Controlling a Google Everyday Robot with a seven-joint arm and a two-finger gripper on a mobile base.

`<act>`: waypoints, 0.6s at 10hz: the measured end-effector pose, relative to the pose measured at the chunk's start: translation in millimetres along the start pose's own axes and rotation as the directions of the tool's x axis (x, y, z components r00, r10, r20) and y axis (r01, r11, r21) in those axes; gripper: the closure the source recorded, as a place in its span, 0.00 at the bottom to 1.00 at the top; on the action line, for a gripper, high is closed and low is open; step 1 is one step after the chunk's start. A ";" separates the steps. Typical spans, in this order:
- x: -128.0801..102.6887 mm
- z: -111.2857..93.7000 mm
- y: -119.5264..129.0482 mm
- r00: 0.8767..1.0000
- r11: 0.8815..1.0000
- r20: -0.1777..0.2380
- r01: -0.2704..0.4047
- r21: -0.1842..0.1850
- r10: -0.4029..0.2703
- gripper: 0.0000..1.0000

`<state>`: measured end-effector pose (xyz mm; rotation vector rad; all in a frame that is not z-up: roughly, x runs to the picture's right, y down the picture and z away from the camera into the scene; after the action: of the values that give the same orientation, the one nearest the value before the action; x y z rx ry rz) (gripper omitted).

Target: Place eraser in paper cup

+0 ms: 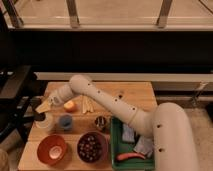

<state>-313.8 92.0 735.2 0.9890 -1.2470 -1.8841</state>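
Paper cup: cream-white, upright, tabletop left side. Gripper directly above it; eraser dark, at gripper.
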 end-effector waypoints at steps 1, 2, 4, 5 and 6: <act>-2.3 -0.2 -0.7 1.000 1.000 -0.005 0.001 -0.001 -0.001 0.73; -6.5 -2.1 -0.5 1.000 1.000 -0.009 -0.001 -0.006 0.001 0.73; -10.7 -8.4 1.6 1.000 1.000 -0.019 -0.010 -0.018 0.010 0.72; -12.8 -10.1 2.8 1.000 1.000 -0.022 -0.016 -0.021 0.016 0.66; -14.2 -10.1 3.1 0.999 1.000 -0.025 -0.021 -0.021 0.020 0.55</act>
<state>-297.8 98.5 738.8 0.9819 -1.2155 -1.8604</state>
